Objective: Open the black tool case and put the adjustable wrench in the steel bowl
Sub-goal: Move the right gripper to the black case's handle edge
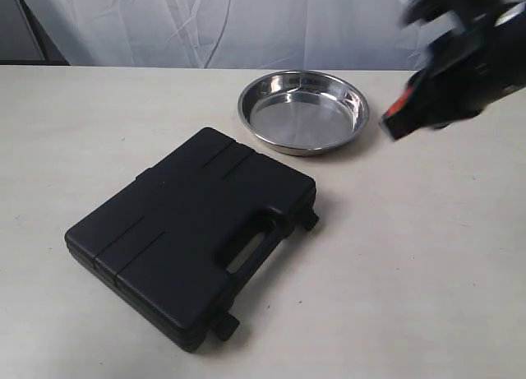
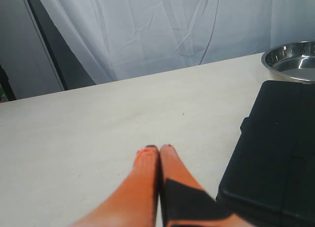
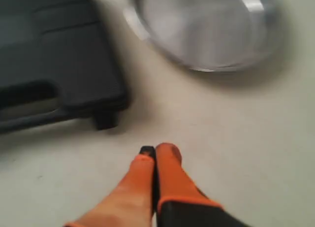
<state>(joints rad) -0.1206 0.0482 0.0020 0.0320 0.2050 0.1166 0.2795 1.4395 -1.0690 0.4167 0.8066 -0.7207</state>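
Left gripper: its 2 orange fingers are pressed together on nothing. It is held well above bare worktop beside the case, on the left side. It does not show in the exterior view.

Why there: my guess is that it waits beside the case to steady it or lift the lid.

Black case: it lies flat and closed on the left half of the worktop, nearer the front edge than the back.

Case axis: the long sides run on a slant, from the front edge up toward the bowl. The long edge with the slot handle faces the front-right corner. The opposite long edge, probably the hinge, faces the back-left corner.

Latches: 2 small tabs flank the handle, 1 nearer the bowl and 1 nearer the front edge. I cannot tell whether they are undone.

Wrench: not in view. I judge it lies inside the closed case, so its heading cannot be told.

Bowl: it sits upright and empty near the back edge, right of centre, close to the case's far corner but apart from it. That keeps the carry short.

Right gripper: its fingers are clenched together and empty. It sits above the worktop toward the back-right corner, just right of the bowl, and is blurred in the exterior view. Its tips point at the bare strip between bowl and case.

Why there: it faces the handle side, so I judge it will work the latches.
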